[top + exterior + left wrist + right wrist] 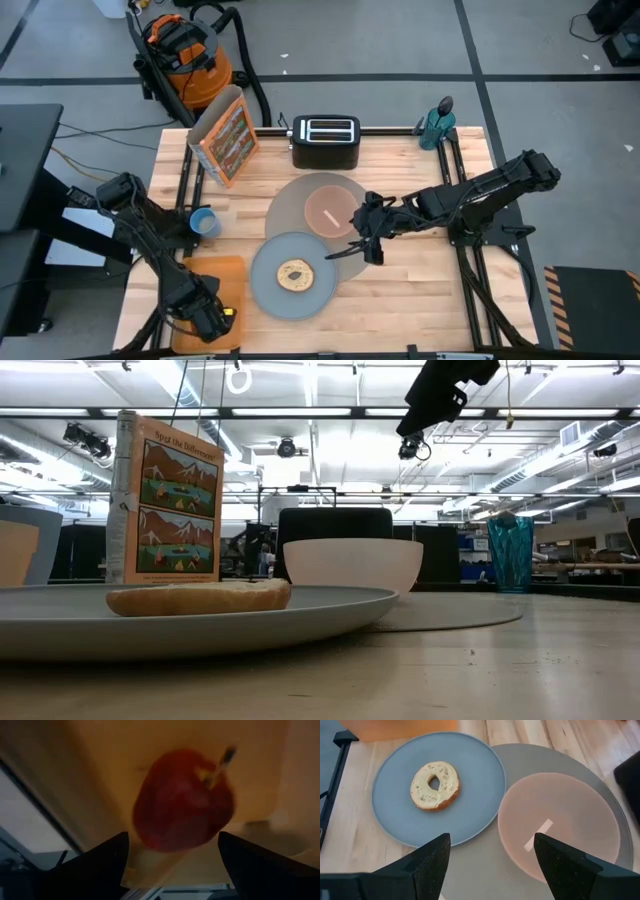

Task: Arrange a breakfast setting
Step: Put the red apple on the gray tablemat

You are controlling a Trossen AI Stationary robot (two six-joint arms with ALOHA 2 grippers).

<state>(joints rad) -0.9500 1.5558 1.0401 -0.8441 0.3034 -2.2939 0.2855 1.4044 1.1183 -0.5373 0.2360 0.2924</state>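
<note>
On the wooden table (pixel 420 290), the widest thing is the round grey-brown mat (pixel 300 200), which lies just ahead of the right gripper (pixel 362 243), under its spread, empty fingers (pixel 432 857); the wrist view shows those two dark fingers parted, with the mat's edge between them and nothing grasped. Overlapping the mat's near rim is the grey plate (pixel 270 285), off the left fingertip of that gripper, and a bagel (pixel 294 275) sits flat in the plate's middle. Beside the plate, resting on the mat and nearer the other fingertip, stands the pink bowl (pixel 330 211), which holds only a small pale strip (pixel 539 834) lying on its floor. Behind the mat stand a black toaster (pixel 325 140), a cereal box (pixel 226 137) upright and a teal cup of utensils at the far corner. At the table's near left corner lies an orange tray, and the left gripper (pixel 210 318) hangs over it with its fingers (pixel 100 865) released and wide. The red apple (pixel 182 800) lies in that tray directly between and just beyond the two fingertips, stem tilted away, not yet touched by either as far as the wrist view shows. Well apart from those fingers, near the left arm's elbow, the small blue cup (pixel 204 222) stands upright on bare wood; what it holds cannot be told.
</note>
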